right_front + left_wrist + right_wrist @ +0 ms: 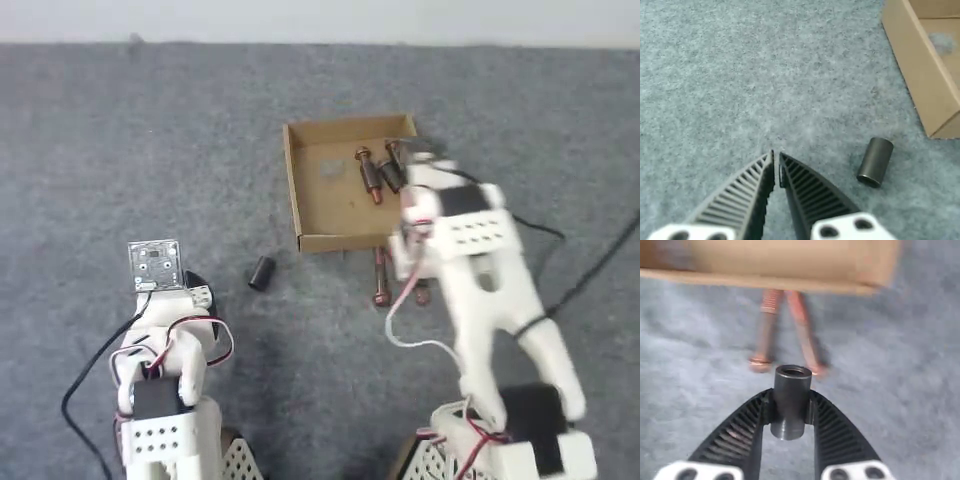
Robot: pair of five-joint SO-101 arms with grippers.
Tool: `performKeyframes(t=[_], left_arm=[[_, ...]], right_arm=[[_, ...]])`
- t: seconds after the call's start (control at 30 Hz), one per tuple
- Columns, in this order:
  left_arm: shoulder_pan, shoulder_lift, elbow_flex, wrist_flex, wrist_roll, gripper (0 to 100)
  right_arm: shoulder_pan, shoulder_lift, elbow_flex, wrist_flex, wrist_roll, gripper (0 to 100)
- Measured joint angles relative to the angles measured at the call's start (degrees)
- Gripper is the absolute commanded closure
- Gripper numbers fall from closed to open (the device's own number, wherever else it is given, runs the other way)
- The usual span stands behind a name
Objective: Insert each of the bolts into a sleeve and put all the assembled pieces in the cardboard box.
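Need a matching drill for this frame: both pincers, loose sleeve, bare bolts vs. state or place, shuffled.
1. left pincer
2. right pincer
3. loose sleeve
4. bare bolts

a. side by side on the carpet, by the cardboard box
b. shut, empty
c. shut on a sleeve
d. alone on the carpet, off the box's corner

Pairs: 1-b, 2-c, 3-d, 4-a

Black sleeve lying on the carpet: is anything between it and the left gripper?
Nothing visible does. Bare grey carpet lies between the left gripper and the short black cylindrical sleeve; the brown cardboard box stands beyond the sleeve, off that line.
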Motion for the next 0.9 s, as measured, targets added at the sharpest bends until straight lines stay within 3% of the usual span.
performKeyframes(t=[0.23, 0.43, 0.6, 0.9], left_arm=[[0.2, 0.0, 0.0, 0.0, 0.1, 99], [3.5, 0.0, -1.2, 0.0, 2.4, 99], [6.2, 1.5, -9.8, 3.8, 2.7, 99], [13.2, 30.8, -36.6, 12.8, 3.1, 99]], right_arm=[[14.1, -6.6, 18.7, -16.4, -0.4, 99.1], [17.8, -14.2, 28.1, -25.1, -1.3, 99.1], [17.8, -16.5, 29.6, -27.3, -1.3, 99.1], [18.0, -16.5, 29.6, -27.8, -1.3, 99.1]])
